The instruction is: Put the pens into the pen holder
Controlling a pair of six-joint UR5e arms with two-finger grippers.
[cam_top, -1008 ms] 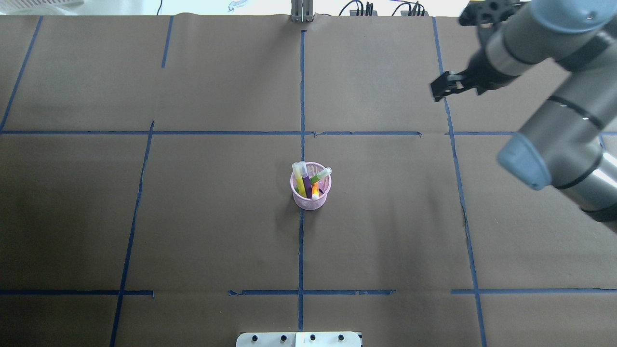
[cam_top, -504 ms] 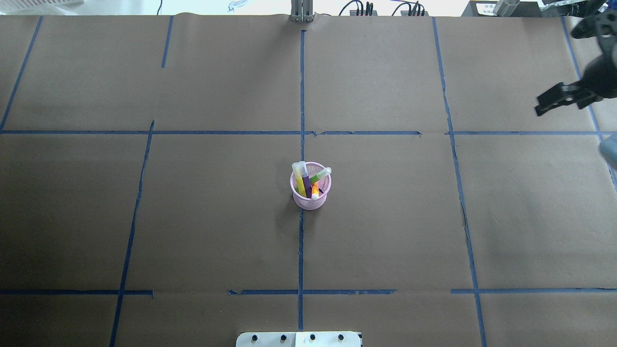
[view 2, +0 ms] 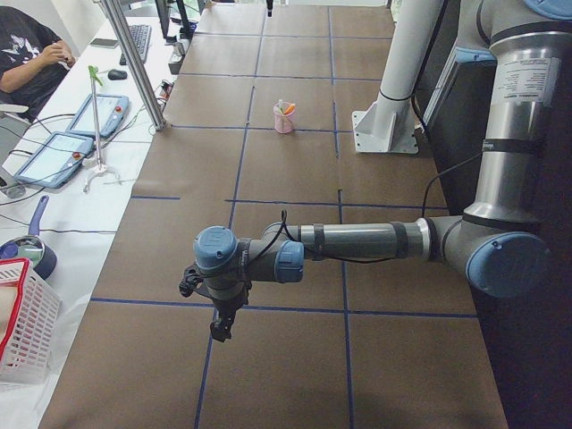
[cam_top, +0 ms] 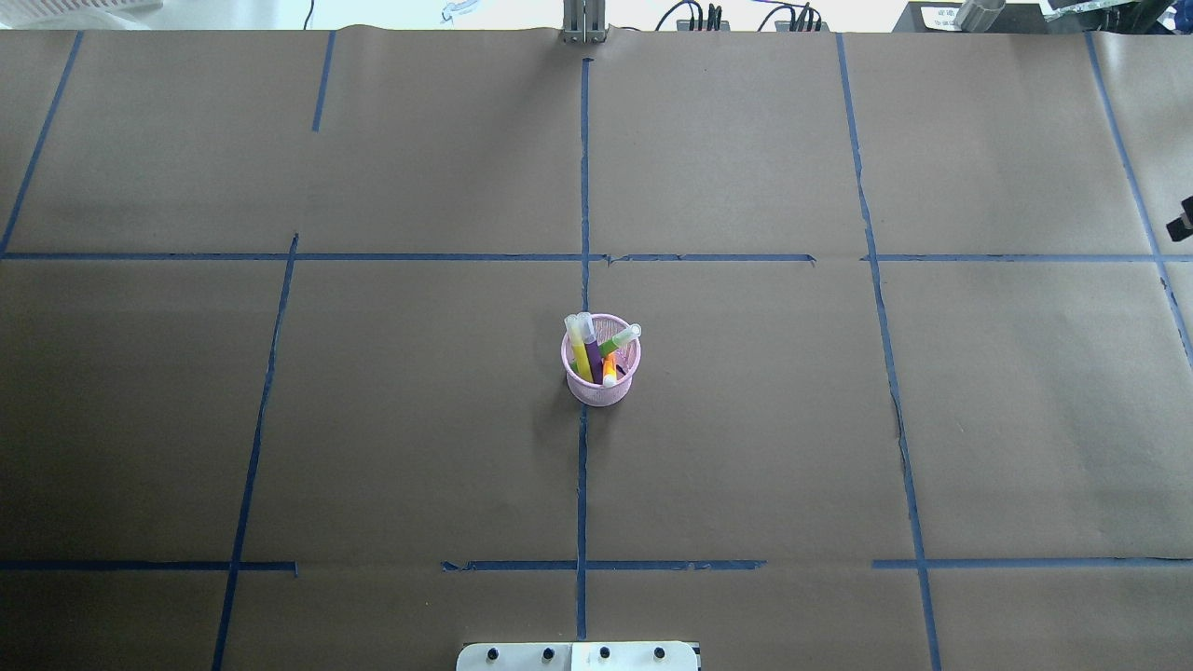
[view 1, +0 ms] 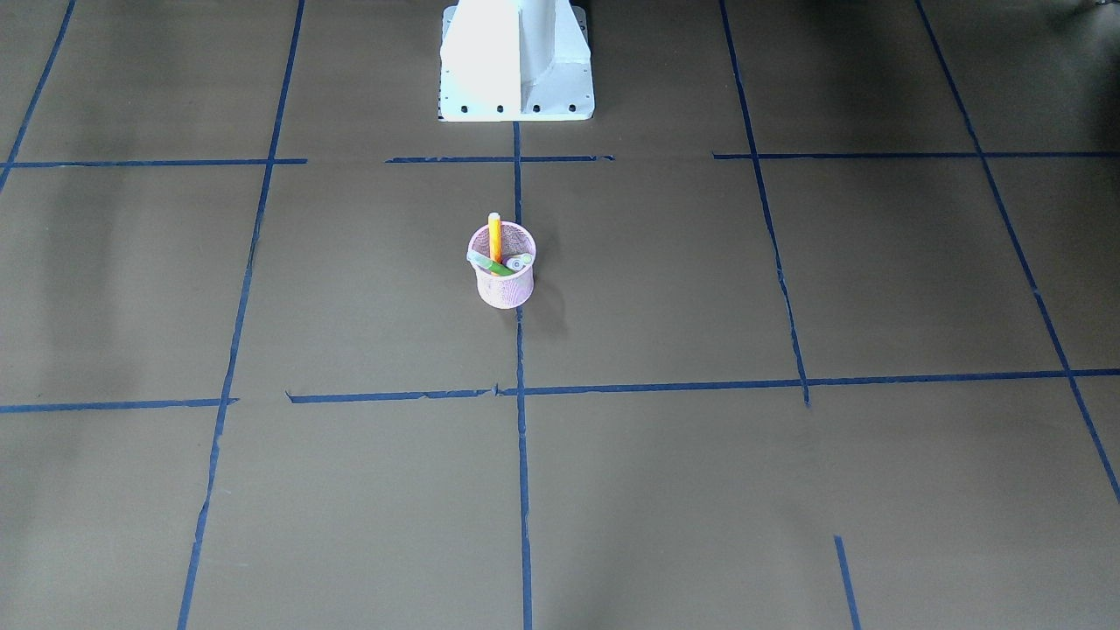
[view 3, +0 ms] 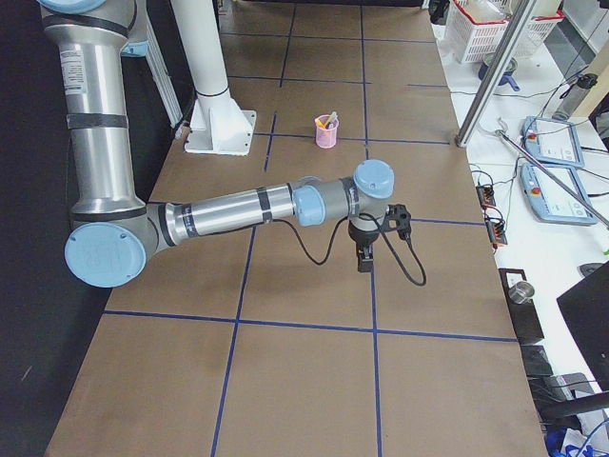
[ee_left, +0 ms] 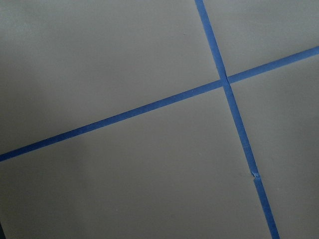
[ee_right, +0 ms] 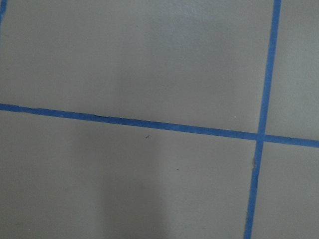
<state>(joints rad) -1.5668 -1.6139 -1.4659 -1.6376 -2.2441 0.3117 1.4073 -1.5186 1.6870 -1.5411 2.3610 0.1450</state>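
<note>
The pink mesh pen holder [cam_top: 601, 373] stands upright at the table's middle on a blue tape line. It holds a yellow pen [cam_top: 579, 352], a purple pen [cam_top: 591, 354], a green pen [cam_top: 619, 342] and an orange pen [cam_top: 609, 371], cap ends up. It also shows in the front view [view 1: 505, 282]. No pen lies on the table. My left gripper [view 2: 220, 327] hangs over the table's left end, far from the holder. My right gripper [view 3: 363, 260] hangs over the right end; only a black sliver [cam_top: 1184, 222] shows overhead. Both are open.
Brown paper with a blue tape grid covers the table. The white robot base [view 1: 516, 61] stands at the near edge. A metal post [view 2: 134, 63], tablets [view 2: 96, 114] and a white basket [view 2: 18, 322] are beyond the far edge.
My right arm has swung out to the right and almost left the overhead view. The pen holder and its pens have not moved.
</note>
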